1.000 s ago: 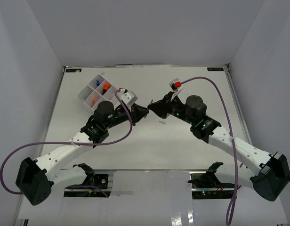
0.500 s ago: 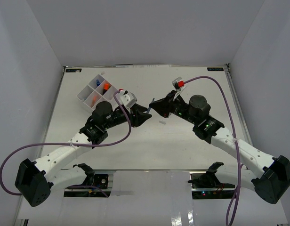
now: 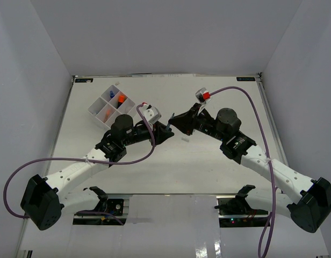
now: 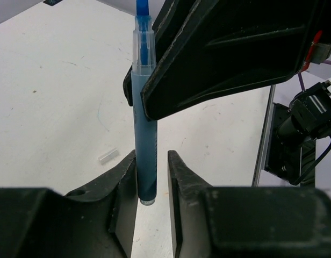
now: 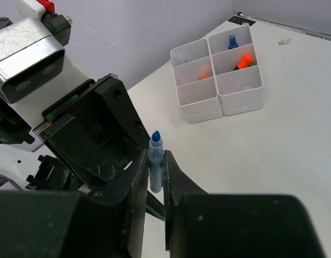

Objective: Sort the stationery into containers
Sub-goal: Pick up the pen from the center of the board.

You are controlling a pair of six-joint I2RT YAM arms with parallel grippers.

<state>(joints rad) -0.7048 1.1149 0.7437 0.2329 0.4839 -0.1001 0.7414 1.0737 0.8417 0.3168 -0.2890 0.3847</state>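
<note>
Left wrist view: left gripper [image 4: 152, 161] low in frame, jaws a little apart around the bottom end of the blue pen [image 4: 145, 134]. Pen upright, against one finger, thin gap to the other. No firm clamp visible. Higher on the barrel, the right gripper [image 4: 141, 94] is clamped on the same pen, its dark fingers crossing the frame; clear cap and blue tip stick up above them. Small clear piece [image 4: 108, 156] lies on the table [image 4: 58, 80] just left of the pen, apart from it.

Right wrist view: right jaws closed tight on the pen, blue tip poking out above the fingertips, left gripper's black body just beyond and touching close.

Top external: both grippers meet mid-table, tips together, pen off the surface between them. Farther back left, well apart from them, sits the divided white tray [image 5: 240, 102]: blue-capped bottle [image 5: 231, 40] in the far compartment, orange highlighter [image 5: 243, 60] in the next one, another orange item [image 5: 204, 74] in a neighbouring compartment.
</note>
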